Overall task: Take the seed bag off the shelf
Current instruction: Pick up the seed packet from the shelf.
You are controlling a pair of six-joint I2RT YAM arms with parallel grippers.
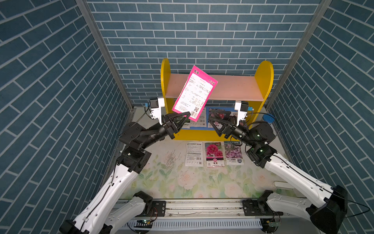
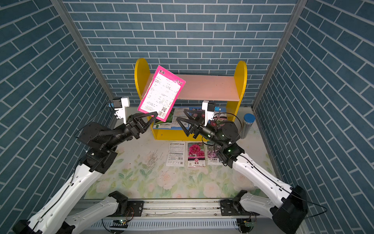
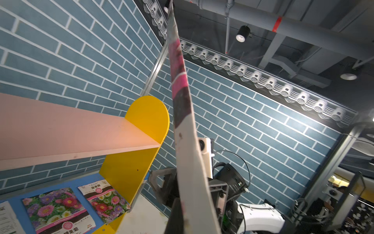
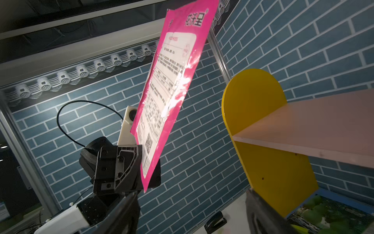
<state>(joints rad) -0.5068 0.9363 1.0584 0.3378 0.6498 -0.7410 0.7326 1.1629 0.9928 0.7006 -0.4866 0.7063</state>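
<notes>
The step looks nearly done: the left gripper (image 1: 185, 115) is pinching the lower corner of the pink seed bag (image 1: 195, 93) and holds it in the air in front of the shelf (image 1: 263, 81), clear of both boards. What seems next is to pass it to the right gripper. The right gripper (image 1: 212, 125) is spread wide and empty beside the bag, high above the lower board (image 3: 66, 182), where more flower packets (image 3: 56, 208) lie flat. The bag is a thin, glossy, flat pouch with a white printed panel, and it bends slightly. The shelf is painted wood with rounded yellow sides and a matte pink top board (image 1: 232, 87).
</notes>
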